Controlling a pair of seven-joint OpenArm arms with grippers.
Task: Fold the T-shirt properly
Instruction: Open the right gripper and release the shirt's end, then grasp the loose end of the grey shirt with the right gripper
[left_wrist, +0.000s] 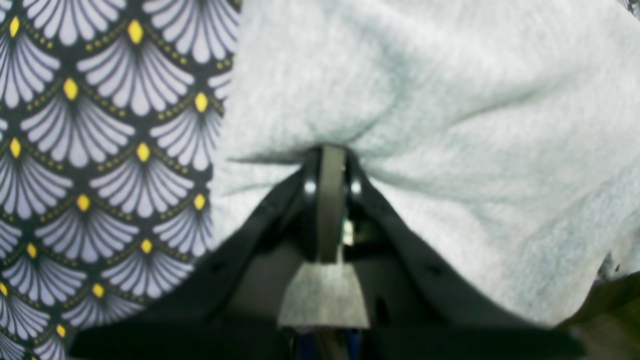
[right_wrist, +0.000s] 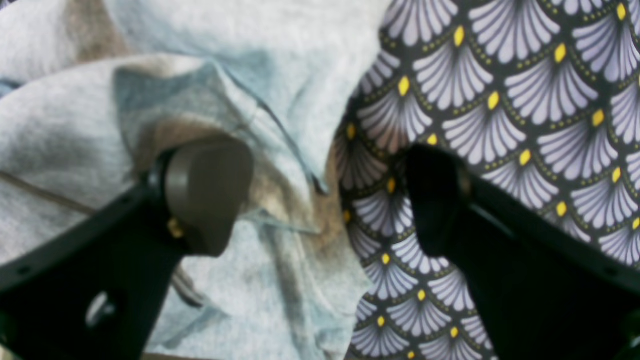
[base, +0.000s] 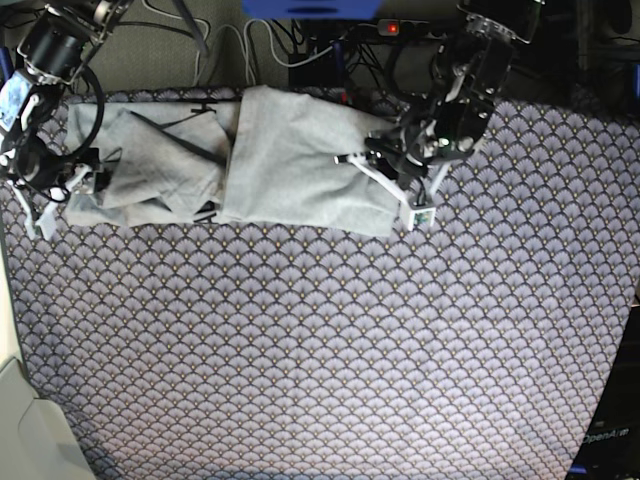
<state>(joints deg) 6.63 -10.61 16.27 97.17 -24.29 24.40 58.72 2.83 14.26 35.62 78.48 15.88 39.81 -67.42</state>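
T-shirt first, since it is the biggest thing we handle: we see it as light-grey cloth lying along the far edge of the table, crumpled on our right arm's side and lying flatter, in a broad folded panel, toward our left arm's side. Under it the tablecloth, purple-grey with a scallop pattern and small yellow dots, covers the whole table and lies bare across the near part.

In the base view our left arm reaches down at that view's right to the shirt's end. Our left gripper is pinched together on the grey fabric; in the left wrist view the cloth puckers into creases that run out from the closed tips, and the shirt's edge meets the patterned cloth just beside them.

Our right arm stands at the base view's left, at the rumpled end of the shirt. Our right gripper has its jaws wide apart. In the right wrist view one finger sits over a rumpled grey fold, the other over the bare tablecloth, and the shirt's edge runs between them. Whether either finger touches the cloth we cannot tell.
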